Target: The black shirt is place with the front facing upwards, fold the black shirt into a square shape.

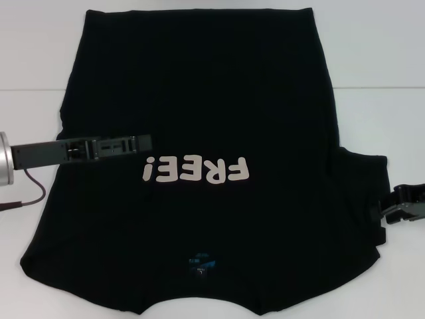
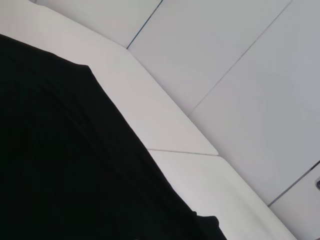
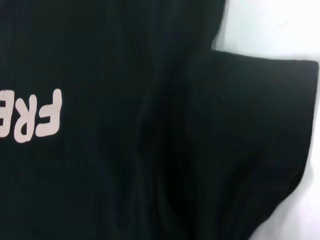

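Black cloth: the shirt lies front up on the white surface, collar nearest the robot, hem farthest.
Neck label: blue, small, just inside the collar.
Lettering: off-white "FREE!", mid-chest, reading upside down from the head view.
Right gripper: at the right sleeve edge, low by the surface. Its fingers are part open; cannot tell whether they hold cloth.
Left gripper: reaches in from the left over the chest, just above the lettering. Cannot tell whether its fingers pinch cloth.
Step in hand (judgement): side fold, sleeves brought inward.
Method: grip the sleeve edge only, one layer; lift little; carry it straight across toward the centre line; lay it flat before release.
Risk: the body cloth may drag and wrinkle; a ridge already runs beside the right sleeve in the right wrist view.
Obstruction: none; the left arm lies clear of the right sleeve's fold path.
Far side: hem reaches the surface's far part; a seam crosses the surface there.
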